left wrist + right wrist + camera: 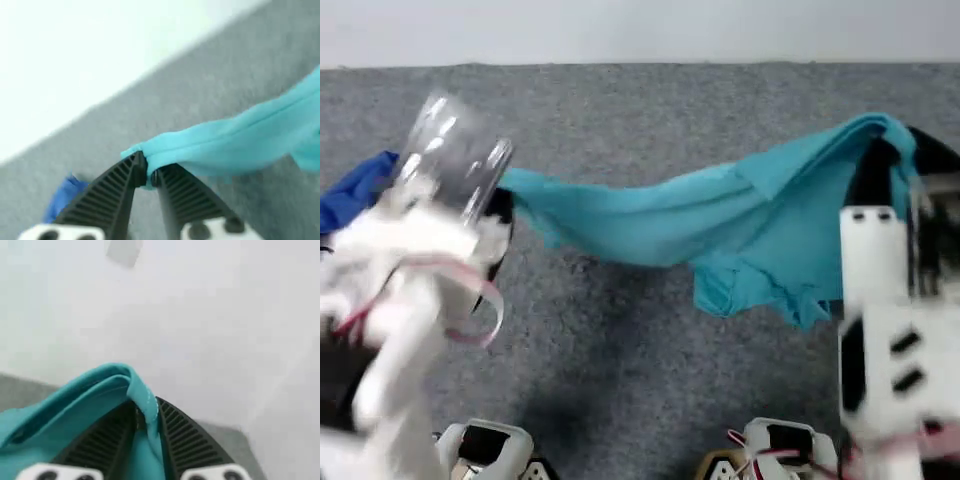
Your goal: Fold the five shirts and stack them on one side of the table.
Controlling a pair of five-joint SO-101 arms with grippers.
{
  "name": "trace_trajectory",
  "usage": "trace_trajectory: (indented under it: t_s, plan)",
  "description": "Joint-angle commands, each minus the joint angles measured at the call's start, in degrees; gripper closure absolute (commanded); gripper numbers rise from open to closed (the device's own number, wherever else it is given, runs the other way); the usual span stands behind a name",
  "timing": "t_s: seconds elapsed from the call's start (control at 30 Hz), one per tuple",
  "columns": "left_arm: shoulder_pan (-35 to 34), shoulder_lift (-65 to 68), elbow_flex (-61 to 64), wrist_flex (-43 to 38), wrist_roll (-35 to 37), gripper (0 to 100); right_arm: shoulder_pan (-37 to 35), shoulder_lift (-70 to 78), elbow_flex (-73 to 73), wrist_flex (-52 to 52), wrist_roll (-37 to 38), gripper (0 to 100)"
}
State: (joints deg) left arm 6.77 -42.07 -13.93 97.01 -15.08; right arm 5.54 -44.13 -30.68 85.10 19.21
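Note:
A teal shirt point(720, 230) hangs stretched in the air between the two arms, above the grey table point(620, 380). My left gripper point(148, 176) is shut on one end of the teal shirt point(235, 145), seen at the left of the high view point(502, 205). At the right, my right gripper point(146, 415) is shut on the other end, where the teal cloth point(75, 405) bunches over its fingers point(890, 150). The shirt's middle sags and a loose fold droops below it point(760, 290).
A dark blue garment point(355, 190) lies at the table's left edge, also seen past the left gripper as a blue patch point(62, 197). A pale wall point(640, 30) rises behind the far edge. The arm bases point(485, 450) stand at the near edge.

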Motion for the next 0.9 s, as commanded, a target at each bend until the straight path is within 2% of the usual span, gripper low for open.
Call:
trace_trajectory:
  t_s: [0.0, 0.23, 0.43, 0.53, 0.63, 0.77, 0.87]
  plan:
    - [-0.62, -8.09, -1.98, -1.41, -0.35, 99, -0.04, 0.31, -9.32, 2.95, -0.62, 98.8]
    - [-0.62, -18.29, -3.91, -3.08, 0.00, 99, 0.04, 0.31, -23.03, 7.16, -2.37, 98.8]
    - [-0.88, -17.05, -19.21, 0.62, 0.00, 99, 0.13, 0.31, -26.46, 7.25, -2.55, 98.8]
    - [-4.13, -15.47, -22.46, 1.49, 0.00, 99, 0.13, 0.66, -26.20, 7.25, -2.55, 98.8]
    - [-5.80, -14.24, -20.53, 1.58, 0.00, 99, 0.13, 1.63, -23.82, 7.08, -2.64, 98.8]
    - [-5.80, -12.92, -11.82, 1.14, 0.00, 99, -0.22, 5.05, -15.82, 6.11, -2.73, 98.8]
    - [-6.07, -12.22, -2.86, -2.99, -0.09, 99, -0.31, 8.31, -10.29, 3.47, -2.73, 98.8]
